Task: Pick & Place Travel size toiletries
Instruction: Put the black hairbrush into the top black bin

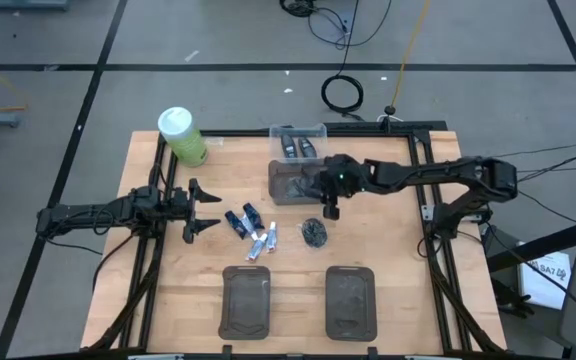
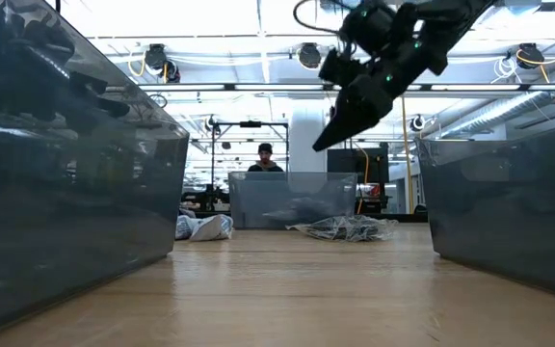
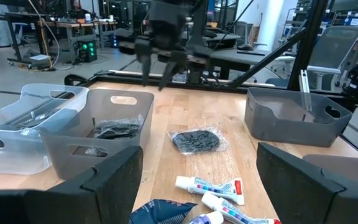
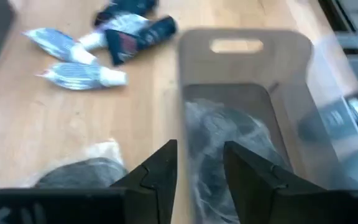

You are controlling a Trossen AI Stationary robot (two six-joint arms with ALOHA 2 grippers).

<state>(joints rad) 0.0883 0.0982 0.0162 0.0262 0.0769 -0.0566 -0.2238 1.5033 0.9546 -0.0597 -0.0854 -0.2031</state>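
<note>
Right tool [image 1: 330, 207] angled down over grey bin [image 1: 293, 184], fingers parted, empty, left tool [image 1: 202, 211] open

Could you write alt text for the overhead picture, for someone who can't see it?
From above, the right gripper hovers, open and empty, over a grey bin, above a dark wrapped packet. Mini tubes lie mid-table; the left gripper waits open beside them.

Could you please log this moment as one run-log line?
right end effector: open, empty, above grey bin | left end effector: open, waiting | mini tubes: on table
</note>
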